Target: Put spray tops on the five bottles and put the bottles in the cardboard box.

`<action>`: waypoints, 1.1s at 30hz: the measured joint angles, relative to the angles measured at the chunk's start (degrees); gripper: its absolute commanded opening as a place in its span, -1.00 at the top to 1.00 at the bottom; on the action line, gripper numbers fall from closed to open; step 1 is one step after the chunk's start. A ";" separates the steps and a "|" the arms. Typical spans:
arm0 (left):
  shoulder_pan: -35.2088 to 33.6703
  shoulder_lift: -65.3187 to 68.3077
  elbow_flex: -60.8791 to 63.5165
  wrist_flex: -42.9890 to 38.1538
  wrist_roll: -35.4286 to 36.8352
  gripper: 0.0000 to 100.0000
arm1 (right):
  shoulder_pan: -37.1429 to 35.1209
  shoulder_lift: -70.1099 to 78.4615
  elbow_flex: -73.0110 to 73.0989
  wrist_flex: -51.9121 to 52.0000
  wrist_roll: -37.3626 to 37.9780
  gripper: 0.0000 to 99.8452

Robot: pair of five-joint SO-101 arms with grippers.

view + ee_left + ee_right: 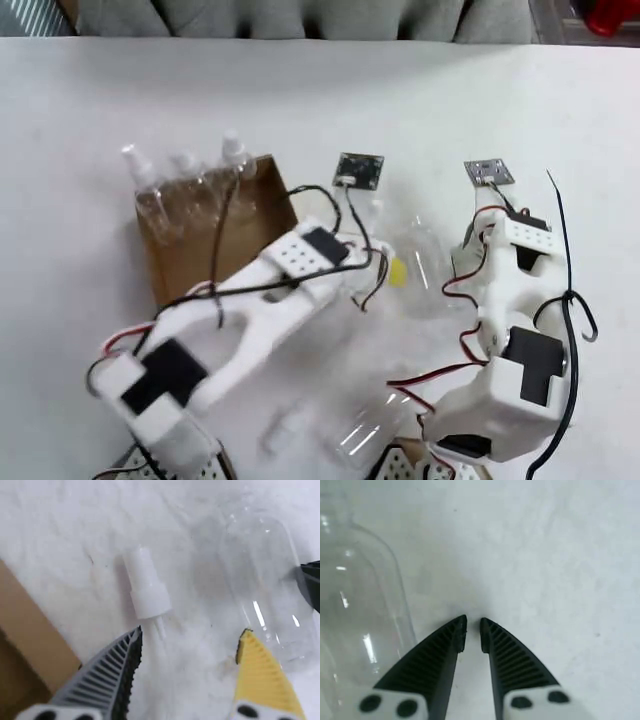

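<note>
1. Housing three capped bottles point(190, 195), the cardboard box point(165, 270) sits beside my left arm.
2. Clear bottle point(262, 580): uncapped, on the table point(300, 90) between my two grippers. It looks light, thin-walled and slick, so it may roll or dent. I would grip its body gently.
3. Spray top point(147, 592): lying loose just beside that bottle. It is small and rigid, best pinched at the collar.
4. My left gripper point(191, 631) is spread wide near the top and holds nothing. My right gripper point(472, 621) is nearly closed and also holds nothing.
</note>
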 measured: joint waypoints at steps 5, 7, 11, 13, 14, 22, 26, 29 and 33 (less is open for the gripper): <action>-2.90 10.20 -8.00 0.00 0.44 0.37 | 0.00 0.00 0.00 0.00 0.00 0.96; -4.13 12.40 -10.11 0.00 0.70 0.38 | 0.00 0.00 0.00 0.00 0.00 0.96; -4.57 14.68 -11.96 0.00 0.70 0.38 | 0.00 0.00 0.00 0.00 0.00 0.96; -4.48 15.47 -12.13 0.00 0.79 0.39 | 0.00 0.00 0.00 0.00 0.00 0.96; -4.48 15.91 -12.13 0.00 0.88 0.42 | 0.00 0.00 0.00 0.00 0.00 0.96; -4.48 20.84 -17.23 1.14 2.99 0.91 | 0.00 0.00 0.00 0.00 0.00 0.96; -4.22 21.98 -19.34 2.11 3.34 0.95 | 0.00 0.00 0.00 0.00 0.00 0.96; -4.22 21.45 -19.60 3.52 3.52 0.96 | 0.00 0.00 0.00 0.00 0.00 0.96; -2.99 18.99 -19.43 7.56 3.69 0.96 | 0.00 0.00 0.00 -0.44 0.00 0.96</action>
